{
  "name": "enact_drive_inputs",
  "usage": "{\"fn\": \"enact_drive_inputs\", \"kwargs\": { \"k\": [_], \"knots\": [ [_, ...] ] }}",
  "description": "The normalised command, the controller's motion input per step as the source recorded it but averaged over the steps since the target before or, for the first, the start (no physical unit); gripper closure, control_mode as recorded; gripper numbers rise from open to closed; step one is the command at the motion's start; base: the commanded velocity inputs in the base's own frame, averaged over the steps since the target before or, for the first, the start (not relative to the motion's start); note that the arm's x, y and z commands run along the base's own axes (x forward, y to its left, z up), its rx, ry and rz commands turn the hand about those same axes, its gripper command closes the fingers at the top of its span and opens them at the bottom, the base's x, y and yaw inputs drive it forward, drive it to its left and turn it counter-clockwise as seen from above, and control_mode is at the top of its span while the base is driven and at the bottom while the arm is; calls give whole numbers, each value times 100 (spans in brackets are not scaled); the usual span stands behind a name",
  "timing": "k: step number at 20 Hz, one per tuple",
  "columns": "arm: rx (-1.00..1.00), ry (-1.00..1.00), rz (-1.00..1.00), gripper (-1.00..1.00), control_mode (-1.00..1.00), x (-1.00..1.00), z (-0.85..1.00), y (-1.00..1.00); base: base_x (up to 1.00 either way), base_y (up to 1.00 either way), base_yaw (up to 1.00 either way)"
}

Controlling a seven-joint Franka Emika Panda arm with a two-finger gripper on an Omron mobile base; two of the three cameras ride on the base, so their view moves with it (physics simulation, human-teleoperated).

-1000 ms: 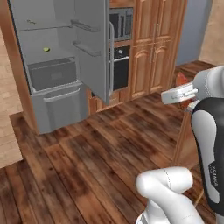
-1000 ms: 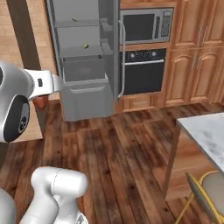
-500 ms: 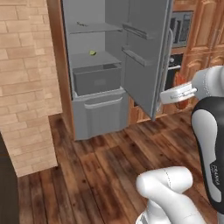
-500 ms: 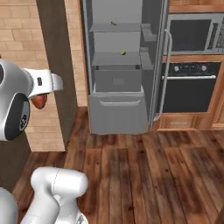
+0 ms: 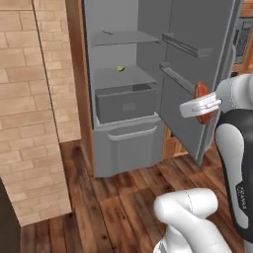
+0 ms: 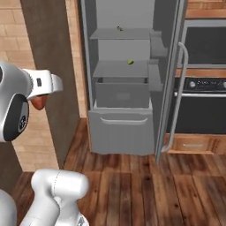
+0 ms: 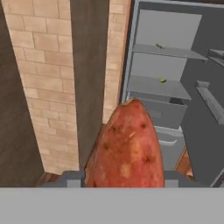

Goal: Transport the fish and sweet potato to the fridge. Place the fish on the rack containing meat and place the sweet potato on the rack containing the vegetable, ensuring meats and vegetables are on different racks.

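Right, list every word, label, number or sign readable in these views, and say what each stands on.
"FRANKA": likely, small dark vertical lettering on the robot arm, too blurred to be sure.
Oven control panel: small marks, too small to read.
Fridge, sweet potato, brick wall: no text.

The base rolled closer to the open fridge (image 6: 123, 88), which grew larger and shifted toward the middle of both base views; the oven (image 6: 205, 84) slid off to the right, apparently partly past the frame's edge.
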Motion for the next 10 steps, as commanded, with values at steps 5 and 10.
{"fn": "enact_drive_inputs", "kwargs": {
  "k": [5, 10],
  "knots": [
    [0, 0, 0, 100, 100, 0, 0, 0, 100, -22, 7],
    [0, 0, 0, 100, 100, 0, 0, 0, 100, 1, 1]
  ]
}}
